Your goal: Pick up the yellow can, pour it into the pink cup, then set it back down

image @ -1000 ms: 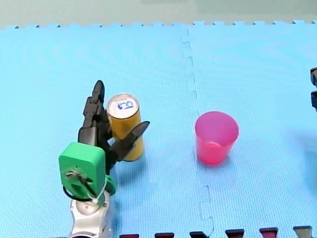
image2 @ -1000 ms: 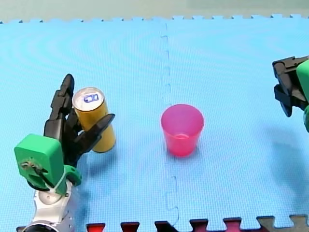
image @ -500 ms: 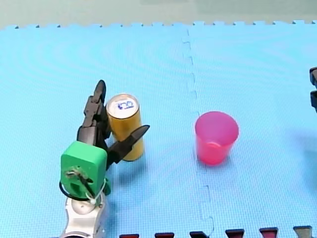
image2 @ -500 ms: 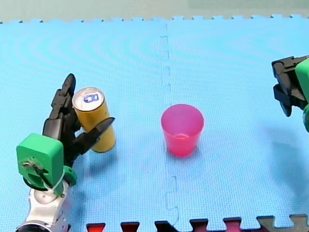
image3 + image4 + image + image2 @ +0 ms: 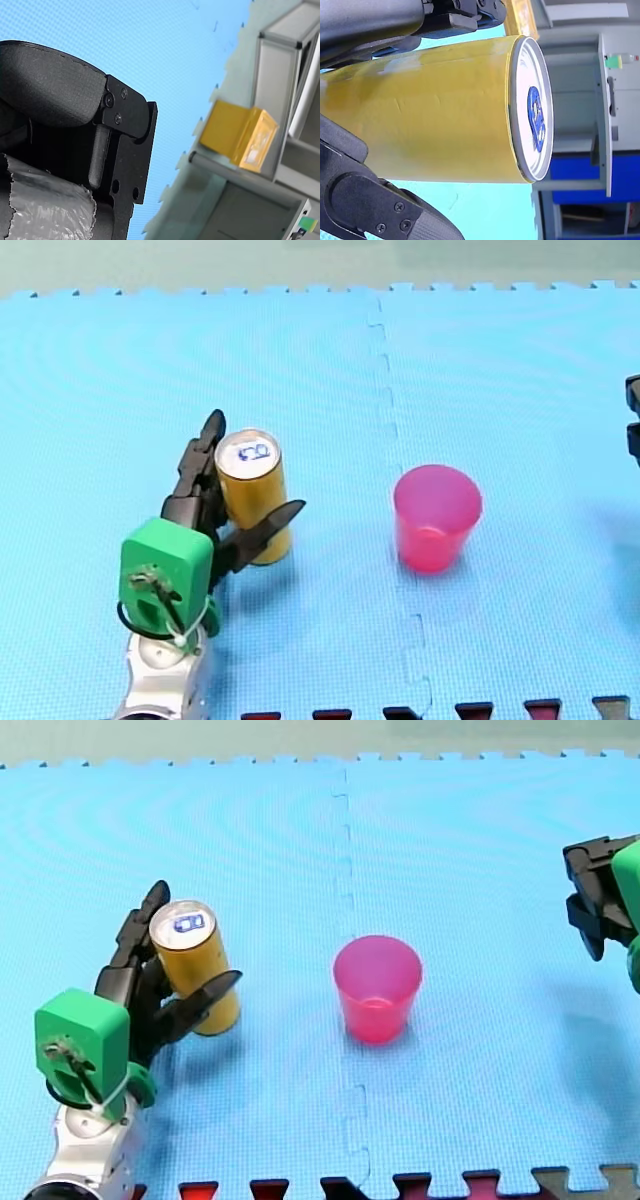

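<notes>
My black three-fingered left hand (image 5: 145,988), on a silver forearm with a green block-shaped wrist housing (image 5: 82,1042), is at the lower left. Its fingers are behind and its thumb across the yellow cylindrical metal can (image 5: 192,960), clasping it. My right hand (image 5: 598,900) is at the far right edge.

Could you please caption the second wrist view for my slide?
Left hand grips the yellow can on blue mat.

Can (image 5: 252,495) stands on mat (image 5: 500,370), left of cup (image 5: 436,517); left hand (image 5: 205,515) flanks it, possibly touching; right hand (image 5: 598,900) far right.
</notes>
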